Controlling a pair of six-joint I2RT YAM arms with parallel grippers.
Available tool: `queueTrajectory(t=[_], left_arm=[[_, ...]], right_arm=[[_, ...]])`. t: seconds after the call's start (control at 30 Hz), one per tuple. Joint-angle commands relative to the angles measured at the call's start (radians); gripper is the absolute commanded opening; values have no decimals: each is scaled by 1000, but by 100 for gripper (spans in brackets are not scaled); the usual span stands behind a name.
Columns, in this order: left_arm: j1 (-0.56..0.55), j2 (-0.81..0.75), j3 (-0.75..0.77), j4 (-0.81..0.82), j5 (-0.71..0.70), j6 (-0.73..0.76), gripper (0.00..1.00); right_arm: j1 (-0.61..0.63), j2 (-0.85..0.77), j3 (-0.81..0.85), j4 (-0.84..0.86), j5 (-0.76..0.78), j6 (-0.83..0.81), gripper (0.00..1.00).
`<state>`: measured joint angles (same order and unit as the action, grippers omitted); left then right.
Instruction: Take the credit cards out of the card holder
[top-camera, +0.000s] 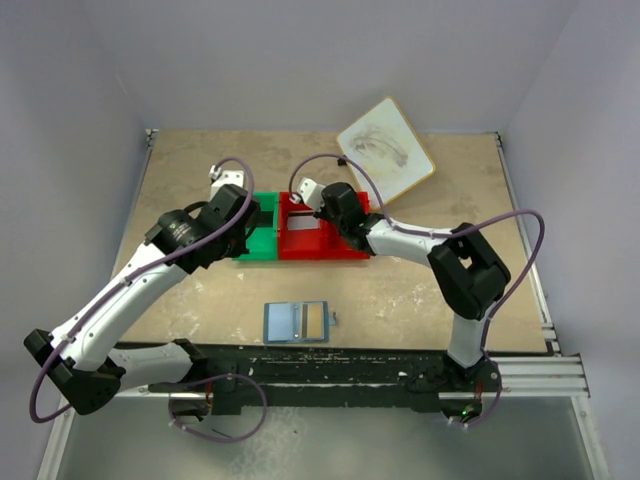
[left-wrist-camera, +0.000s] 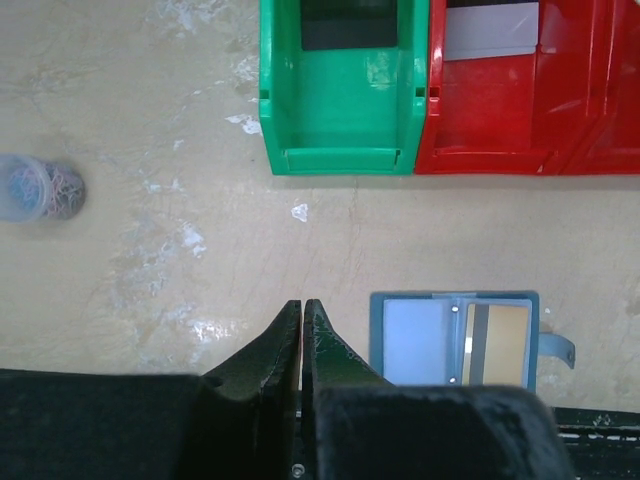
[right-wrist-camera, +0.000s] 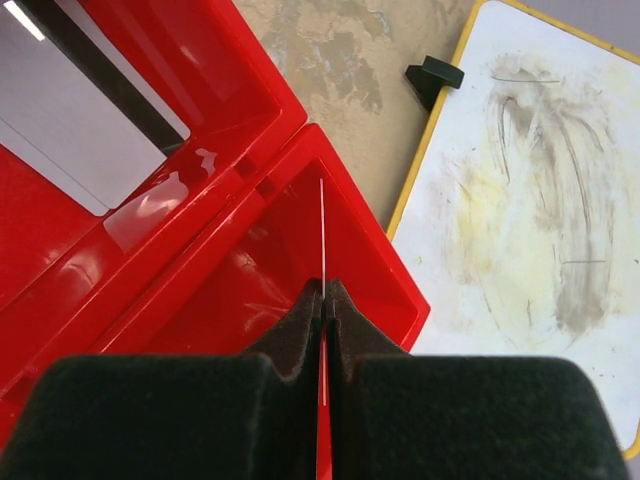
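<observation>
Right wrist view alone catches the right gripper pinched on an edge-on card over a red bin, with the grey card lying in the next red compartment. The left gripper is closed and empty over open table. Just beside it lies the open holder, well short of the bins' front edges, with the tan card in its right panel.

Soft even light, sharp focus, faint shadows

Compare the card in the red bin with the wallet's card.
The grey-white card lies loose in the red bin; the tan card sits in the right panel of the open card holder. One is pale grey, the other tan. Both lie flat, each with a darker stripe.
</observation>
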<state>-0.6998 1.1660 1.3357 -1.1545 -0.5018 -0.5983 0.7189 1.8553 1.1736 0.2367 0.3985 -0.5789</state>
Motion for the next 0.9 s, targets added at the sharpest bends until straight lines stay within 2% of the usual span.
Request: queueTrajectory(t=[0.0,0.3,0.73,0.87], left_arm=[[8,-22,59,-34,-60,-87,0],[8,-23,43,-20,-44,-99,0],[8,-35,32,-15,-47,-77,0],[8,-37,33,-16,-47,-71,0]], right_arm=[[-3,11,13,34,-9,-30,0],[-4,33,-63,226,-68,-157,0],[-6,111,-46,205,-106,-195,0],[-13,120,-36,196,-113,-184,4]])
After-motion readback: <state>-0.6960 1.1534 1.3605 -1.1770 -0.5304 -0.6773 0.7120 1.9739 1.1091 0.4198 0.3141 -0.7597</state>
